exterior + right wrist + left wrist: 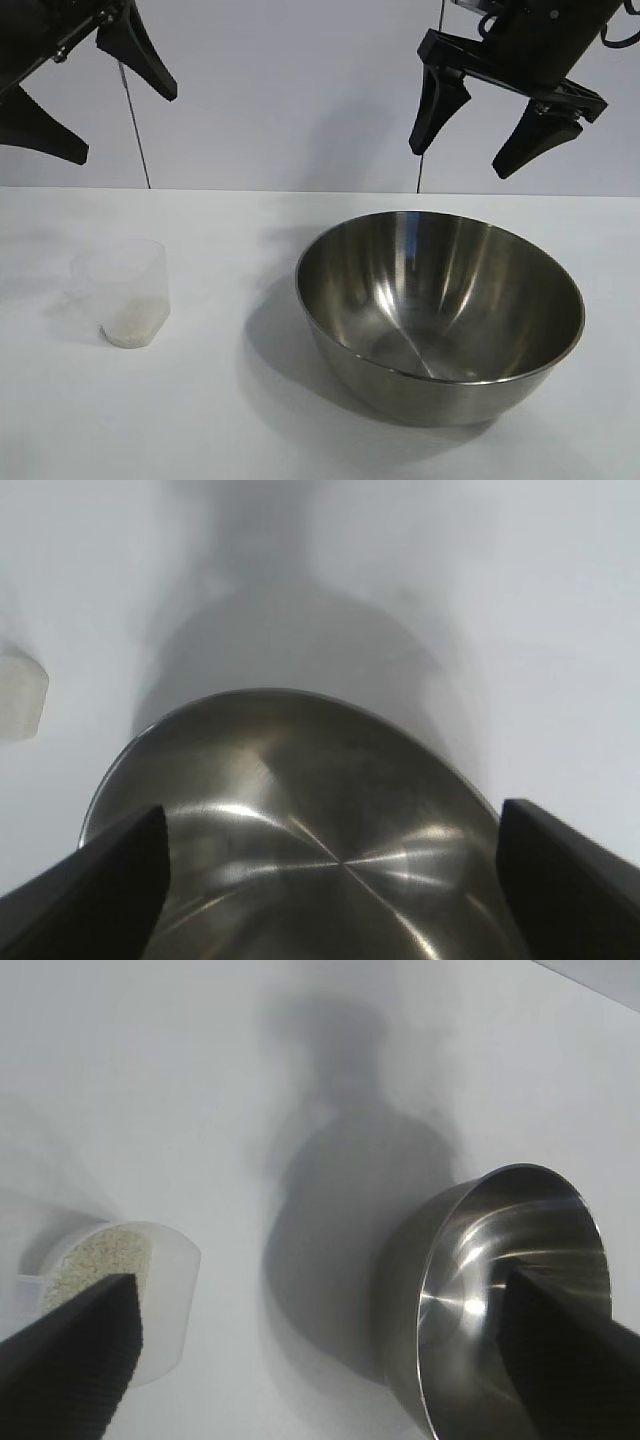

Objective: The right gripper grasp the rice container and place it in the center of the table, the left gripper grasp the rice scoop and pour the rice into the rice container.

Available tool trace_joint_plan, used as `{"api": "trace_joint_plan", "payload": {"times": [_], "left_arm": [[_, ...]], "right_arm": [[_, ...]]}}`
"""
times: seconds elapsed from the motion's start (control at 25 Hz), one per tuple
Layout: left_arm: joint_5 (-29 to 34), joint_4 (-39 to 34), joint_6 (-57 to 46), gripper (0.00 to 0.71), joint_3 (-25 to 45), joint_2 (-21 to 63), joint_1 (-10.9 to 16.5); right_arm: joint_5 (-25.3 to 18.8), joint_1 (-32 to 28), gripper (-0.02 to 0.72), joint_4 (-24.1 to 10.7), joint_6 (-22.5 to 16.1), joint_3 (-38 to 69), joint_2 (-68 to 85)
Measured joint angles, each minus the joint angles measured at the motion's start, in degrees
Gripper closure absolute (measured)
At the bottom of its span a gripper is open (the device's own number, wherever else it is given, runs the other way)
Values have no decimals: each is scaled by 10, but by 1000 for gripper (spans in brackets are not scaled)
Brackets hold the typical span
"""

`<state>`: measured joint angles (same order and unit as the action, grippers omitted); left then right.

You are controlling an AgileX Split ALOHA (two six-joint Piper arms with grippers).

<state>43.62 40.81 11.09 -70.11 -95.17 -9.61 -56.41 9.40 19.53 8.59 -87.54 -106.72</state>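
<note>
A plain white bench [200,420] fills the scene, running back to a pale wall. Nearest the camera, slightly right of the middle, sits the rice container [440,305], upright and empty. Well apart to its left stands the rice scoop [125,293], with the rice [128,333] lying low inside; how full it is seems hard to judge through the cloudy plastic. Farther back and higher, the right tool [490,135] hangs above the container's far rim, prongs spread, holding nothing. The left tool [105,105] hovers up at the left, prongs wide apart, also empty. The container looks not yet centered, so the container grasp appears next: the right tool must descend and close on the container's rim without tipping it.
</note>
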Motion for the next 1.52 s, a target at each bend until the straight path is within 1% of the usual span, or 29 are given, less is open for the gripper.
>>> {"api": "trace_joint_plan", "payload": {"times": [0.56,0.64,0.72,0.96,1.04,1.24,1.44,1.52], "left_arm": [[0,0,0,16,0,0,0],[0,0,0,16,0,0,0],[0,0,0,16,0,0,0],[0,0,0,16,0,0,0],[0,0,0,16,0,0,0],[0,0,0,16,0,0,0],[-1,0,0,16,0,0,0],[-3,0,0,16,0,0,0]], "right_arm": [[-4,0,93,-1,0,0,0],[-18,0,93,-16,0,0,1],[-33,0,93,-38,-7,0,5],[-75,0,93,-133,-36,0,33],[-82,0,93,-147,-39,0,35],[-73,0,93,-152,-40,4,35],[-37,0,93,-151,-40,61,35],[-15,0,93,-146,-40,93,38]]}}
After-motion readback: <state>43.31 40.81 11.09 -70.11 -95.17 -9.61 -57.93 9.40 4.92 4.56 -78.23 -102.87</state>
